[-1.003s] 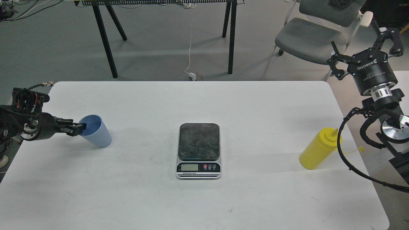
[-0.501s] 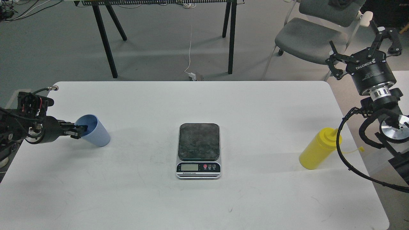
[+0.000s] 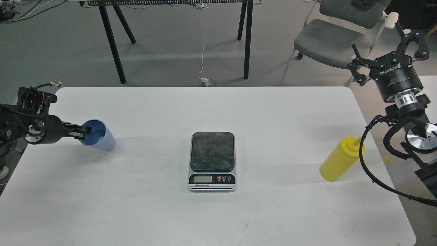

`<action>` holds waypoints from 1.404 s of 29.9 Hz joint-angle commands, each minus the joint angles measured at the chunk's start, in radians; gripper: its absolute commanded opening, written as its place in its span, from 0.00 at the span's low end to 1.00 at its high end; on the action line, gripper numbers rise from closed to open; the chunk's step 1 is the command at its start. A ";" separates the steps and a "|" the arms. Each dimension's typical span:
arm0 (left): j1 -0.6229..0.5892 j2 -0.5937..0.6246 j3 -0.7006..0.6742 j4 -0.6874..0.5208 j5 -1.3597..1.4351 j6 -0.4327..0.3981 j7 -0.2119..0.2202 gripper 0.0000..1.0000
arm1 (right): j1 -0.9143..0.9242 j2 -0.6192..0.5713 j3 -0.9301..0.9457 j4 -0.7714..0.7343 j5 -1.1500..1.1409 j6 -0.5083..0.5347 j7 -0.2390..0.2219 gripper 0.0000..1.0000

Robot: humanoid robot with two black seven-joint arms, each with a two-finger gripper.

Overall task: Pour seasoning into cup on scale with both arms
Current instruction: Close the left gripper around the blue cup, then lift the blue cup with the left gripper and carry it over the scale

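Head view. The left claw (image 3: 82, 132) is closed on the near rim of the blue cup (image 3: 99, 135), which is tilted and held at the left side of the white counter (image 3: 218, 212). The scale (image 3: 212, 161) sits at the counter's centre, its platform bare. The yellow seasoning bottle (image 3: 341, 159) stands near the right edge, well below the right claw (image 3: 387, 46), whose 2 fingers are spread apart and hold nothing.
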 commanded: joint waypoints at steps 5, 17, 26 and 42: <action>-0.144 0.024 0.001 -0.166 0.070 -0.143 0.000 0.08 | 0.001 -0.001 0.002 0.000 0.000 0.000 0.000 1.00; -0.316 -0.066 -0.002 -0.383 0.187 -0.178 0.000 0.10 | 0.001 -0.009 0.006 0.000 0.000 0.000 0.000 1.00; -0.345 -0.232 -0.001 -0.387 0.230 -0.178 0.000 0.10 | 0.001 -0.012 0.009 0.001 0.000 0.000 0.000 1.00; -0.365 -0.349 0.032 -0.381 0.221 -0.178 0.000 0.10 | -0.015 -0.012 0.012 0.001 0.000 0.000 0.000 1.00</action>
